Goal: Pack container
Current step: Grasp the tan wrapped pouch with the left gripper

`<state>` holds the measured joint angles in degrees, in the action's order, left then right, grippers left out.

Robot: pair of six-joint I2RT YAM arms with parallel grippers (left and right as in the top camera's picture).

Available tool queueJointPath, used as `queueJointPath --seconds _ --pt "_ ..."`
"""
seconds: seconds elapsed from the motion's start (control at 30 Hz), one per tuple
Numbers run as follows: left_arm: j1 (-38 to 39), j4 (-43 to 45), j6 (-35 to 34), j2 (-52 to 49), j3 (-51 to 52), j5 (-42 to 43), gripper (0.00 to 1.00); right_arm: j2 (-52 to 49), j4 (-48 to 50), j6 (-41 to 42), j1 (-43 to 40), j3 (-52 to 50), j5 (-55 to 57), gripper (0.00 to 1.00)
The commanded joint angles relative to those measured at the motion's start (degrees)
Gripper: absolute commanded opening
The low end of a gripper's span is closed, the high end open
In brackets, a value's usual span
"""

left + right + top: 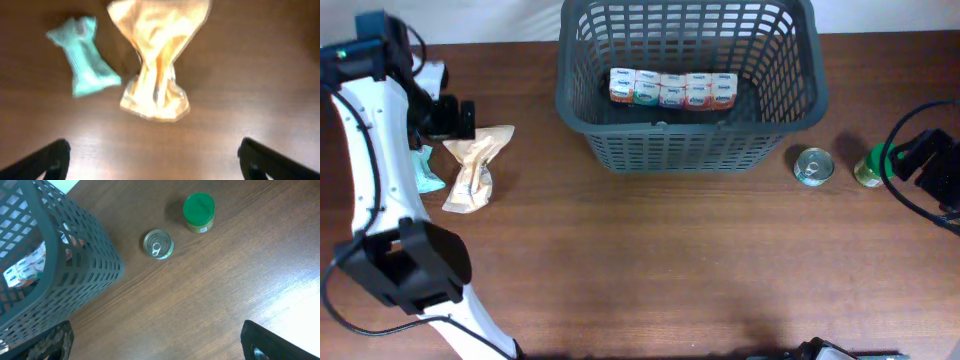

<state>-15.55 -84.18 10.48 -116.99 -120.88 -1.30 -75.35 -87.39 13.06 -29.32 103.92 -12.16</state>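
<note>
Your basket [688, 140] sits at the far middle of the table [670, 260], a row of cartons [672, 88] along its floor. Your left gripper [152, 156], fingers spread wide, hovers over a tan pouch [155, 65] and a smaller teal packet [85, 57]. Your right gripper [155, 337], equally spread, looks down on a jar [199, 211] and a can [158, 244] just right of the basket.

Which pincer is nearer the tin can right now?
Right. The right pincer hangs just past the green-lidded jar beside the tin can; the left pincer is across the table by the tan pouch.
</note>
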Motion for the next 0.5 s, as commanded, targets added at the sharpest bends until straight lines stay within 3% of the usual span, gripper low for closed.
queueJointPath --seconds 0.0,0.3,0.47 --pt "-1.60 8.15 0.94 -0.33 10.67 1.70 0.99 0.02 -0.04 -0.61 -0.35 0.33 -0.72 0.99" --pt "-1.62 30.56 1.18 -0.68 30.27 2.49 1.00 0.02 -0.04 -0.61 -0.35 0.33 -0.72 0.99" --pt "-1.60 34.71 1.22 -4.15 33.70 4.57 0.93 0.02 -0.02 -0.61 -0.35 0.33 -0.72 0.99"
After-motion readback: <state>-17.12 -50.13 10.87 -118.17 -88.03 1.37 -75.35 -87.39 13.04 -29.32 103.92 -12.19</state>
